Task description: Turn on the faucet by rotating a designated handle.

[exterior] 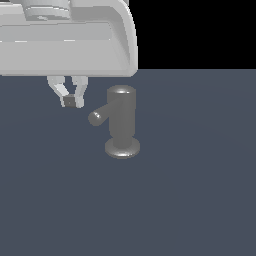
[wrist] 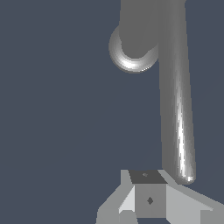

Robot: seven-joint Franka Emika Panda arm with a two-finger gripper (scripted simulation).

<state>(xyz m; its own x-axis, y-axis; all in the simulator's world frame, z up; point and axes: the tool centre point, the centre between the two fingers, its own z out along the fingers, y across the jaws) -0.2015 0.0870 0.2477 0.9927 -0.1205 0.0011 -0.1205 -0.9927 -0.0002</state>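
Outside, saw the faucet [exterior: 121, 124] upright mid-floor, handle [exterior: 102, 114] jutting to the exterior view's left, the gripper [exterior: 73, 101] pinched together, empty, beside its tip. Closer, at the wrist, found the rod's rounded end near the fingertips [wrist: 149, 200]. Judged stiff, slick; best pushed near the tip.

Flat, even render, slightly soft; glare streaks the handle [wrist: 177, 109], seemingly shadowless.

A flat, matte slate-blue floor [exterior: 190, 200] spreads evenly lit from 3 round to 9 o'clock; featureless black void [exterior: 200, 30] fills the 1 o'clock corner.
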